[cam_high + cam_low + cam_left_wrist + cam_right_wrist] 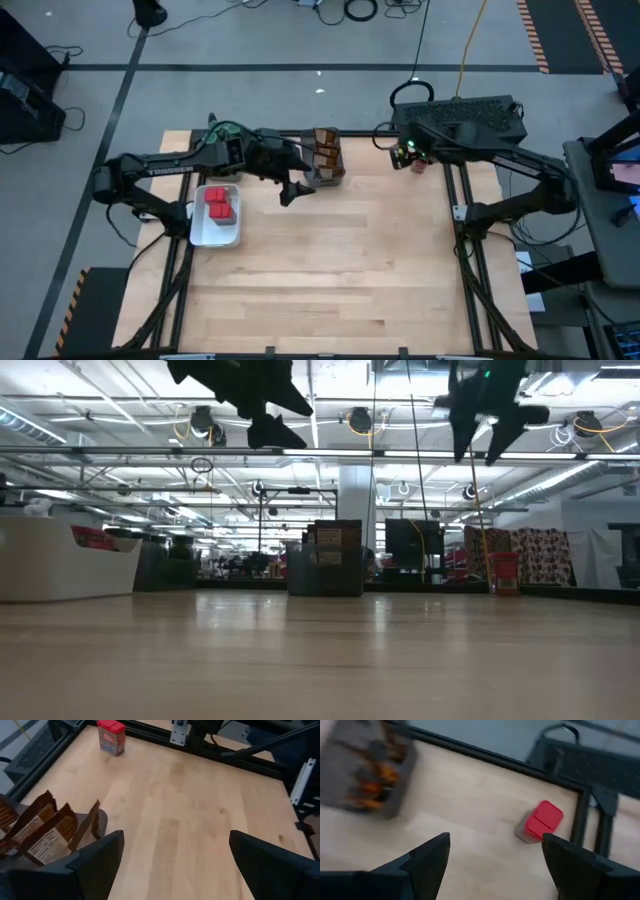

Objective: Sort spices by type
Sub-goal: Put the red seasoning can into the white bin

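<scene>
My left gripper [291, 191] [175, 851] hangs open above the table, just beside the dark grey bin [325, 157]. Brown-orange packets [44, 826] stand upright in that bin. My right gripper [409, 152] [495, 852] is open and raised near the table's far right corner, above and short of one red blocky container [542, 822] [418, 166] that stands on the wood. More red containers [219, 204] lie in the white tray [203, 235] at the left. Green-lidded jars show in a bin at the far left, partly hidden.
In the low view both grippers [268, 415] [492, 422] hang well above the tabletop. Black frame rails [165, 737] run along the table's far and side edges. A black box [470, 118] sits beyond the far right corner. Bare wood [340, 270] covers the middle and near half.
</scene>
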